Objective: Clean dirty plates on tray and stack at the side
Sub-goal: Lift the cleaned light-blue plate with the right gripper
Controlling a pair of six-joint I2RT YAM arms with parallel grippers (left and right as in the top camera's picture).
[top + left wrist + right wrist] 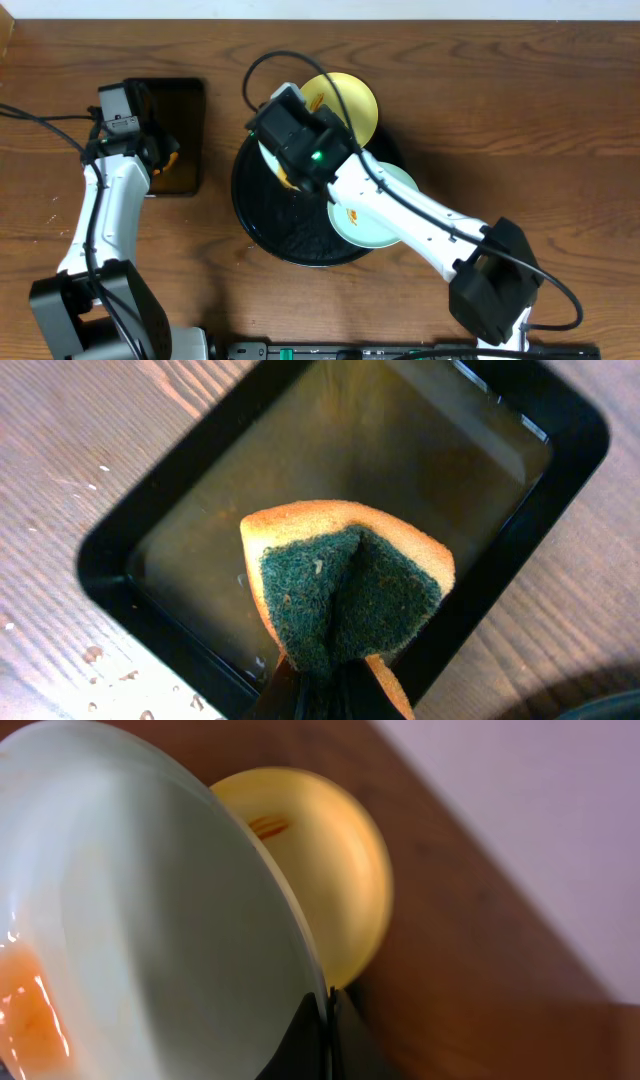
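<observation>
The round black tray (265, 215) lies mid-table. My right gripper (292, 150) is shut on the rim of a mint-blue plate (270, 158) and holds it tilted above the tray's far left. In the right wrist view the gripper (328, 1020) pinches this plate (150, 920), which has an orange smear at its lower left. A pale yellow plate (345, 100) with an orange smear lies at the tray's far edge, also in the right wrist view (335, 870). A second mint-blue plate (378, 215) lies on the tray's right. My left gripper (335, 685) is shut on a folded yellow-green sponge (345, 585).
A smaller black rectangular tray (185, 110) with brownish liquid sits at the left, directly under the sponge; it also shows in the left wrist view (110, 555). Water drops dot the wood beside it. The table's far edge meets a pale wall.
</observation>
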